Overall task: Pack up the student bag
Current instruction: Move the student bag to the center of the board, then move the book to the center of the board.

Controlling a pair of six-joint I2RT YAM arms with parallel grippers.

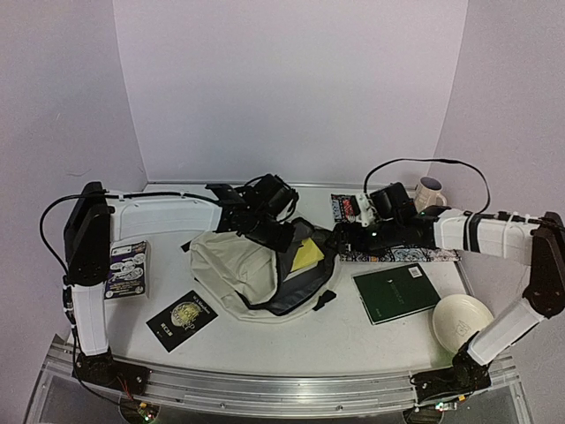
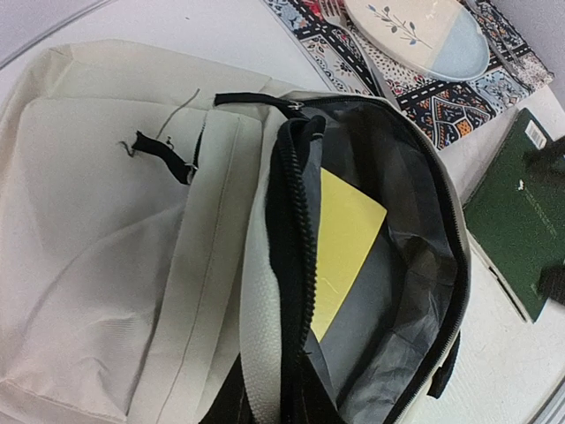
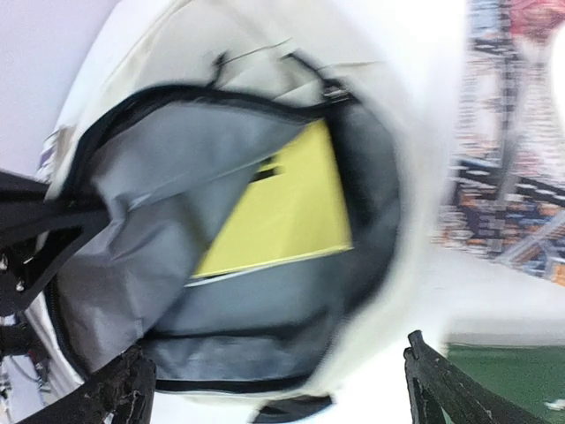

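Lying flat on surface (image 1: pixel 291 344), student bag (image 1: pixel 234 269) ran left-right, open mouth toward right hand (image 1: pixel 340 237), which sat just beside it, fingers spread wide, empty. Left hand (image 1: pixel 275 231) at far rim; grip unclear. Yellow sheet (image 1: pixel 307 254) inside. Green notebook (image 1: pixel 397 293) near, rightward; strap buckle (image 1: pixel 324 300) between.

A lab booth: bare lilac walls (image 1: pixel 282 88) around a white table (image 1: pixel 291 340).

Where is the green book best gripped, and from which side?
Its near left corner, from above, I think. The green book lies flat and closed; the patterned cloth runs along its far edge and the white bowl sits by its near right corner, so the near left corner has most room.
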